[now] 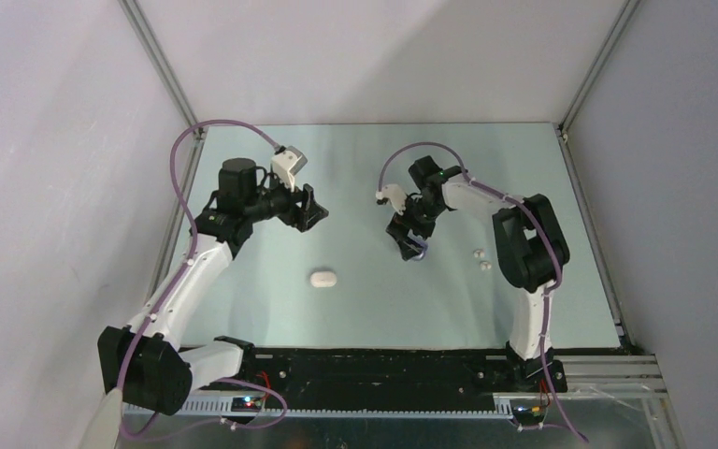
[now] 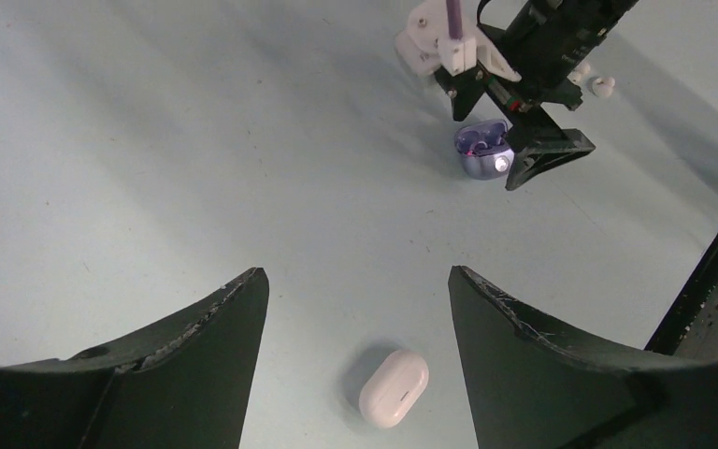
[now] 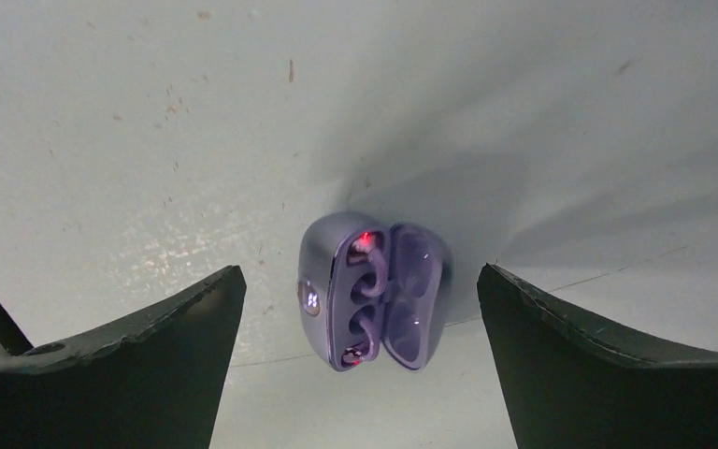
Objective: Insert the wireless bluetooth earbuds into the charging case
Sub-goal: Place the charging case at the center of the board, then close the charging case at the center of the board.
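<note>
The left arm (image 1: 182, 285) and right arm (image 1: 530, 318) look alike: white link shells between bulky black joint housings. A lilac cable (image 1: 184, 164) loops loosely along each, and a white camera mount (image 1: 289, 165) sits at each wrist. The jaws are matte black wedges with scuffed, greyed inner edges. The black bases (image 1: 526, 372) stand at the table's near edge.

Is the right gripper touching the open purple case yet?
Apart. The right wrist view shows table visible between the purple charging case and each finger of the open right gripper.
</note>
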